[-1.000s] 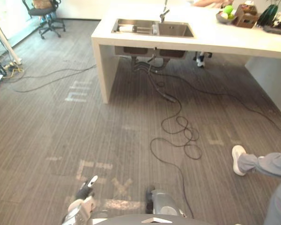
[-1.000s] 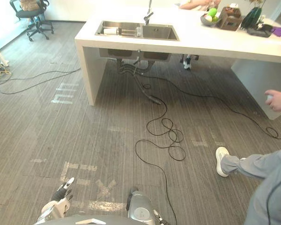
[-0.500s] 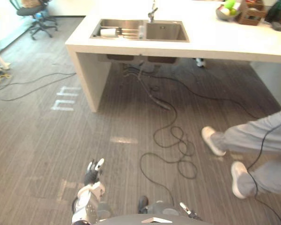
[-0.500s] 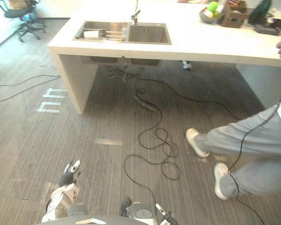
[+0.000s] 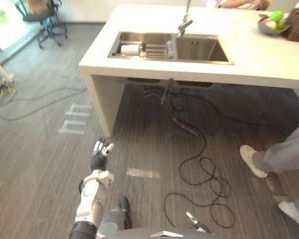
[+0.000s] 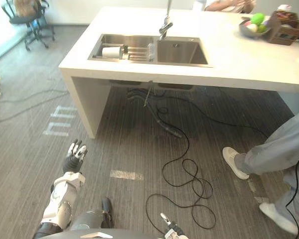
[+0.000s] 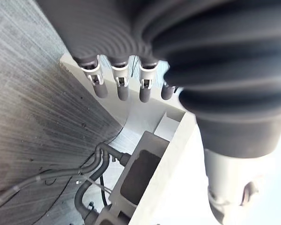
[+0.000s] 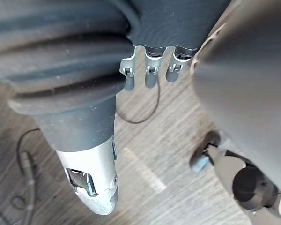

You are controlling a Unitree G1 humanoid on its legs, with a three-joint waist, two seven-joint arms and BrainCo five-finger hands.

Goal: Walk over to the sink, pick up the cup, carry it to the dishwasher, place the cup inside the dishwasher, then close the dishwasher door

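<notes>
I see the cup point(image 5: 130, 50) lying on its side in the left basin of the sink point(image 5: 199, 50), set in the white tabletop point(image 5: 269, 64) ahead. My left hand point(image 5: 99, 159) hangs low over the floor point(image 5: 35, 159), fingers spread wide and empty. My right hand point(image 8: 151, 76) has straight, relaxed fingers and holds nothing. A person's legs point(image 5: 276, 159) stand on the right.
</notes>
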